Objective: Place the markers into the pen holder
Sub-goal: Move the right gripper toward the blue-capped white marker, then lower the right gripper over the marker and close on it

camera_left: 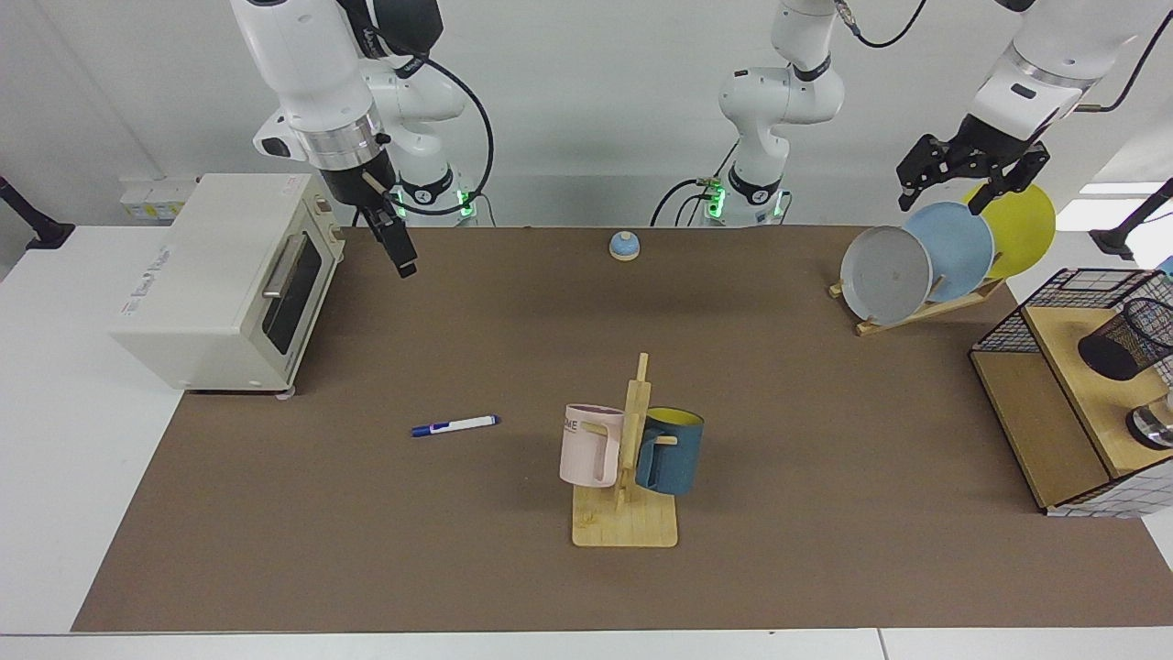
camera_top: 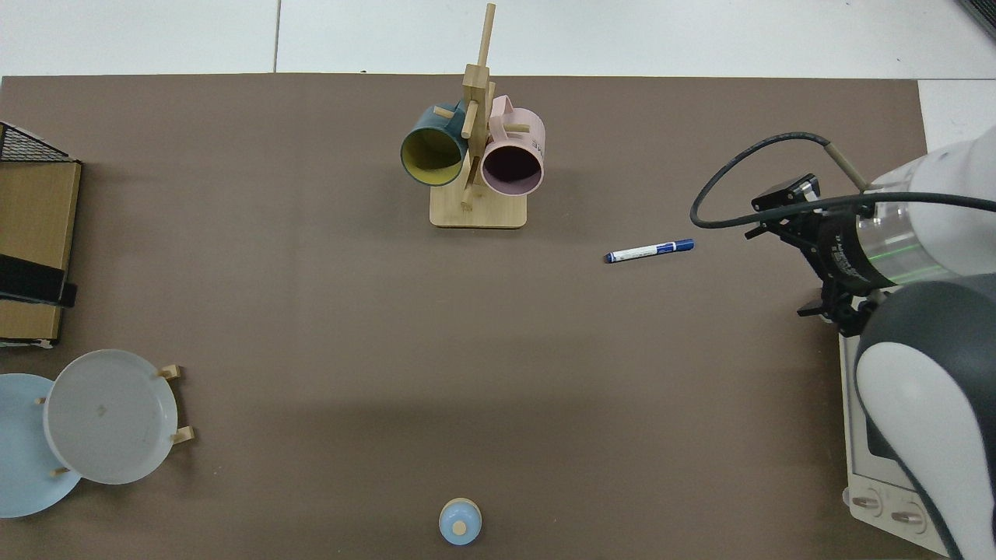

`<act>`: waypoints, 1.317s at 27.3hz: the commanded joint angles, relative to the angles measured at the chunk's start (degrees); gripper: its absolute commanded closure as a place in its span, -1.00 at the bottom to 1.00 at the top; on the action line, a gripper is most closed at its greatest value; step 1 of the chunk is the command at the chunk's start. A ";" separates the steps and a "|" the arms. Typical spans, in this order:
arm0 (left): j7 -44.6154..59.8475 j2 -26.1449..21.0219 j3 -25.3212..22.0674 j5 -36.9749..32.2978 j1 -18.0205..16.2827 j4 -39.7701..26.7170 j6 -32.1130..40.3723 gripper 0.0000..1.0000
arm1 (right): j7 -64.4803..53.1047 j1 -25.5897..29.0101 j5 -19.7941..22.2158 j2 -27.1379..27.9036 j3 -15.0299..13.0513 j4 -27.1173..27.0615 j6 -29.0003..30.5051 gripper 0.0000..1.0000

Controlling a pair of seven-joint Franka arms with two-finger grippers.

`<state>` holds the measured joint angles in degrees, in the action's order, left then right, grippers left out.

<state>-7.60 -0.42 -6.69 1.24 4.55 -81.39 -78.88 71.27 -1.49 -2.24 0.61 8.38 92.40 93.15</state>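
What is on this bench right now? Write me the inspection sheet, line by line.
Surface: brown mat, nothing spilled.
Job's things: marker lies flat on the mat, untouched; pen holder sits tilted on a wooden shelf at the mat's far side from it.
Clutter: toaster oven; mug tree with a pink mug and a blue mug; plate rack with three plates; small blue bell.
Grippers: right tool hangs beside the toaster oven, well short of the marker; left tool open, empty, waits above the plates.
Cables: black cable loops off the right wrist, clear of the mat.
Surroundings: the two arms' bases behind the table.
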 commanded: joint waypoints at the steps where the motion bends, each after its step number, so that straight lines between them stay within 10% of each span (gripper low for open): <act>1: 0.39 1.21 0.63 0.08 -1.47 -1.05 0.57 -1.00 | 12.38 -0.26 -1.10 -0.18 0.14 6.29 7.90 -1.00; 22: 0.39 1.21 0.98 0.17 -1.21 -1.05 1.62 -1.00 | 17.86 0.26 -0.22 15.20 0.14 15.09 32.44 -0.99; 36: 0.48 1.39 1.42 0.17 -1.12 -1.05 2.77 -1.00 | 15.57 0.97 -0.13 20.04 0.14 15.27 37.98 -0.99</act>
<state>-7.60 -0.34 -6.09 1.24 3.88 -81.39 -76.93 88.36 -1.11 -2.30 19.94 7.91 107.25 129.07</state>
